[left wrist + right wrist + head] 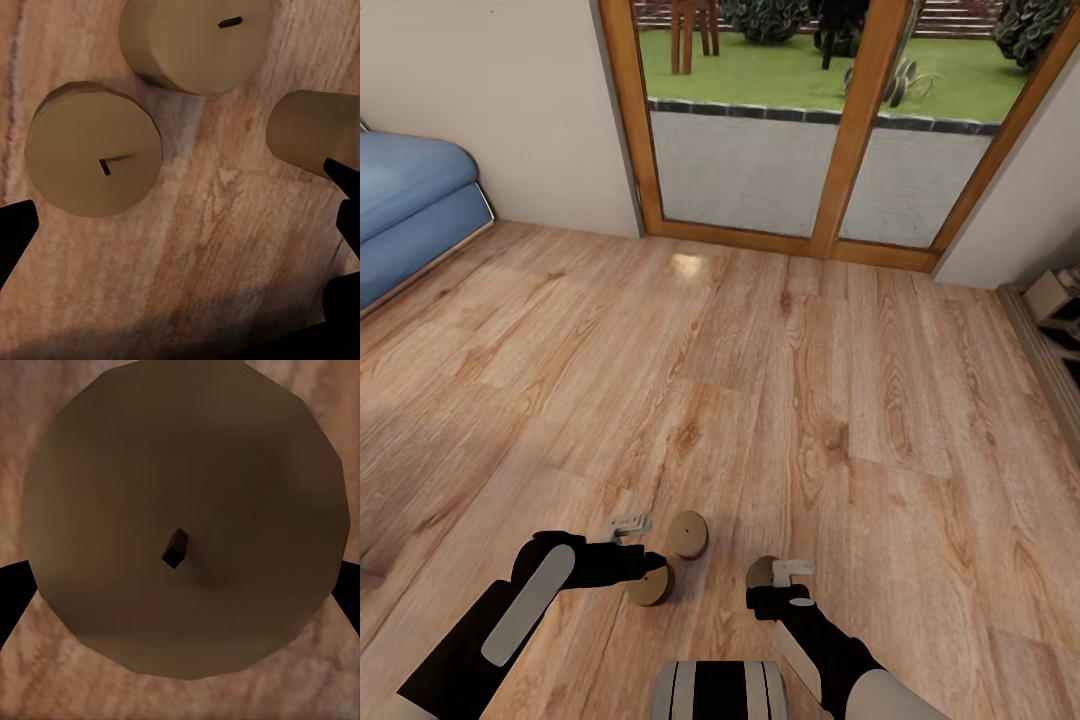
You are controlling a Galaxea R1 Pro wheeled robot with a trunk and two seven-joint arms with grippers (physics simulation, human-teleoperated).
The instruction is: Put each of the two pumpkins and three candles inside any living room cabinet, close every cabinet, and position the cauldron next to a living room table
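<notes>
A bare wooden floor runs to a glazed garden door at the top of the head view, with a blue sofa at the left edge.

The right gripper points down right over one candle, low and right of centre. In the right wrist view that candle spreads across nearly the whole frame, with dark fingertips at either edge, apart and straddling it. Nothing is held yet.

The left gripper reaches across in from the lower left, also parted and empty, beside a second candle. The third stands just above it.

The candles look light, rigid and smooth. Probably wax, so a little slippery and easily marked. I'd take each across its round side, midway down, squeezing gently.

Both arms are bent forward and low, wrists turned toward the floor. The right is the more vertical.
</notes>
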